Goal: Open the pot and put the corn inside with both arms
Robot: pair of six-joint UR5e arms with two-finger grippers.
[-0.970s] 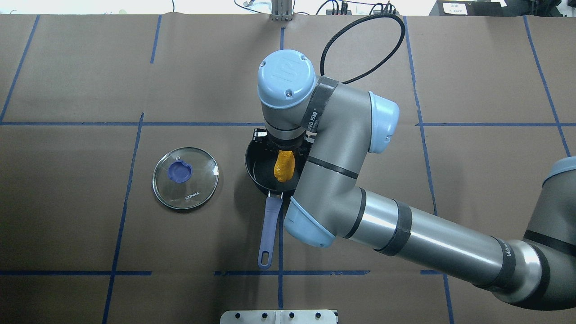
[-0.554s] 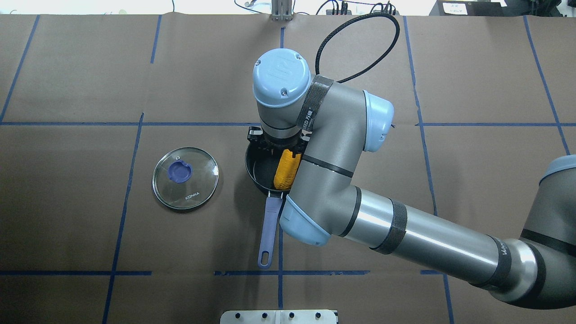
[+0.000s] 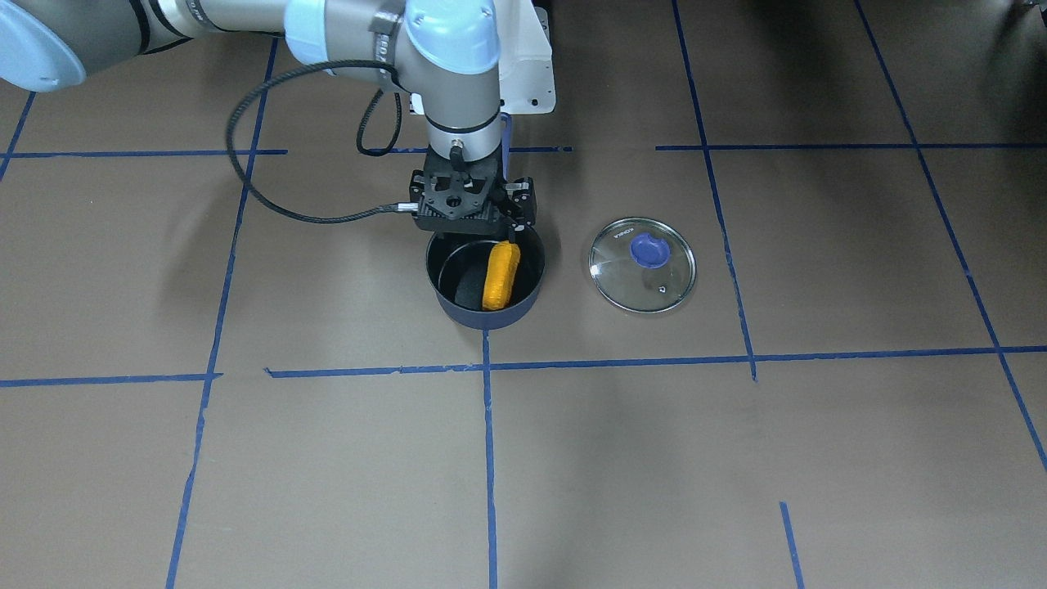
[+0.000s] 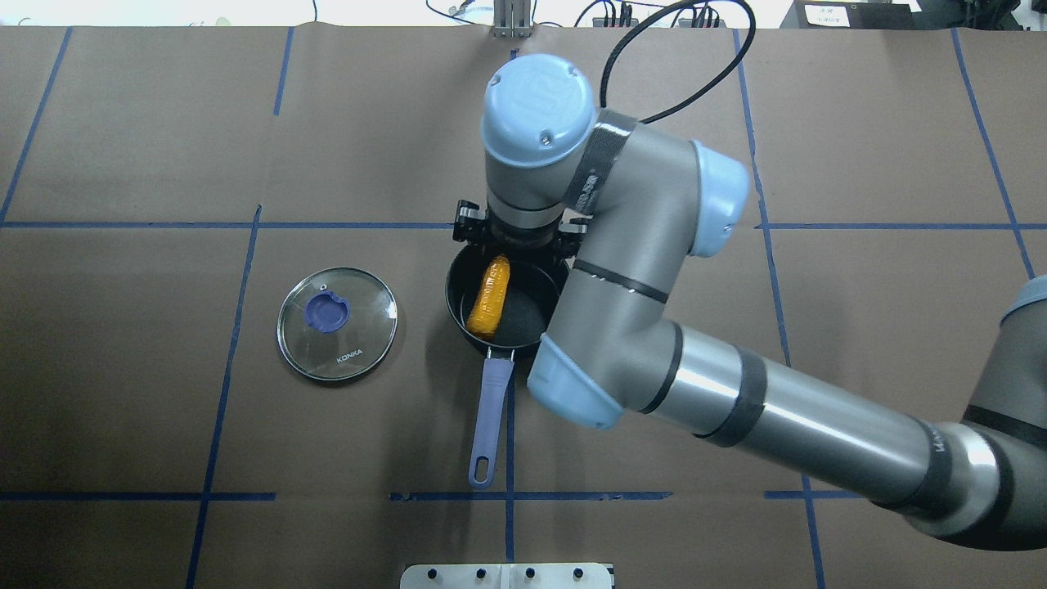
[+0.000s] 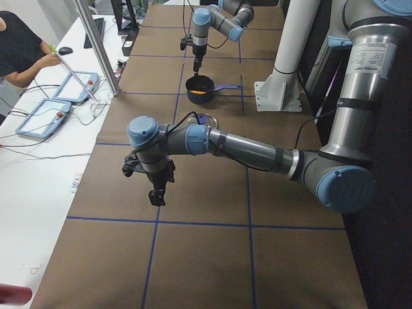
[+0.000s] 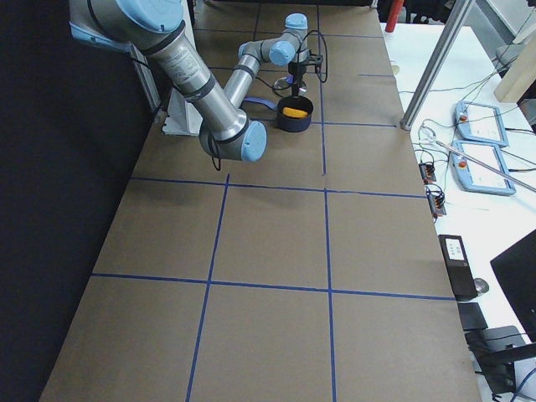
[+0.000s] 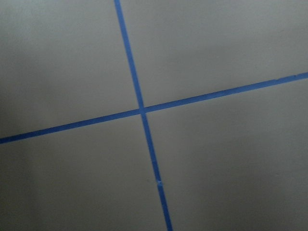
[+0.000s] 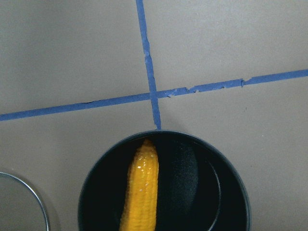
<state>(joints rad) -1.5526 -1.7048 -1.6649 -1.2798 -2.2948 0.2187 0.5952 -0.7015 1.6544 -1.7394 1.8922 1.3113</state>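
Overhead exterior view: the pot [image 4: 452,288] stands uncovered near the table's centre, with its handle [image 4: 491,407] pointing toward the near edge. The glass lid [image 4: 337,323] lies flat on the table to the pot's left, apart from it. The corn [image 4: 488,297] lies inside the pot, in its left half. Its long axis runs near to far, roughly in line with the handle, and its far tip is close to the far wall. Whether that tip rests on the wall cannot be told. The right gripper [image 3: 473,222] hangs just above the pot and has hold of nothing. The right wrist-mounted view looks straight down onto the corn with no finger around it. Its jaws are spread wide. The left gripper [image 5: 155,195] shows only in the exterior left view, over bare table well to the left of the lid, so its opening cannot be told. Judgement: both task conditions appear met. The corn sits directly beneath the right gripper, so that arm's withdrawal should run straight up before any sideways travel, to keep clear of the rim.
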